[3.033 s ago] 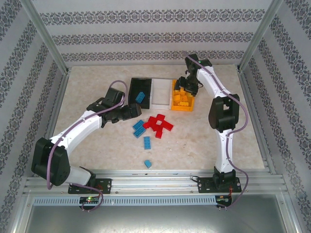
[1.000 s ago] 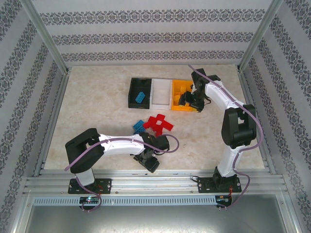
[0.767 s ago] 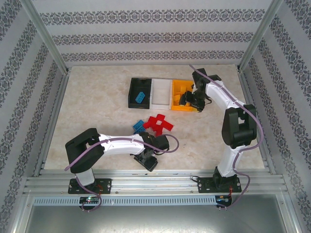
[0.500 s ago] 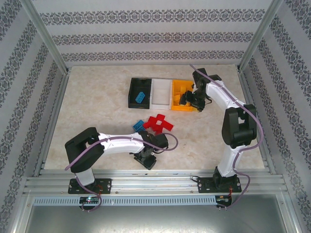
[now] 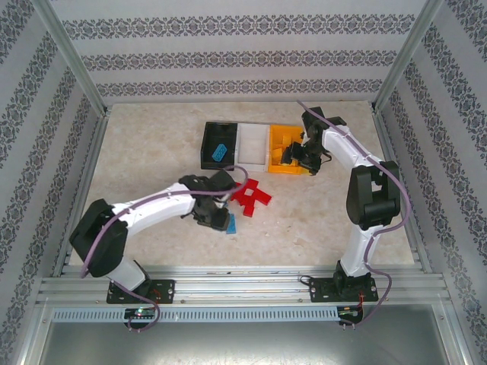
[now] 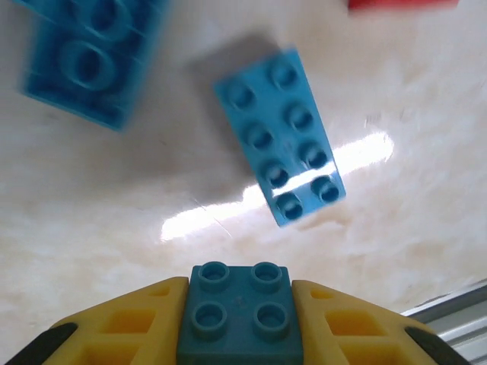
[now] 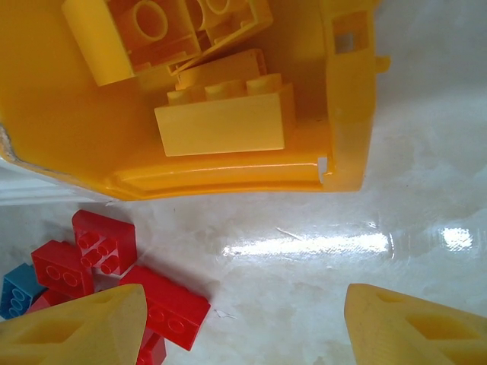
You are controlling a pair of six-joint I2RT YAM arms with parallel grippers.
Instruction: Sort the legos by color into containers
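marbled worktop [image 5: 152,167] holds loose reds [image 5: 251,194] and blues [image 6: 281,144]; yellows [image 7: 224,125] are binned. my left claw [image 5: 219,219] pinches a blue brick [image 6: 240,312], right claw [image 7: 245,304] gapes bare.

You're looking at a lab test cell: a marble-look table [image 5: 144,144] boxed in by an aluminium frame [image 5: 68,57] and patterned wall panels [image 5: 243,57], robot arms [image 5: 364,190] bolted to a metal rail [image 5: 243,287].
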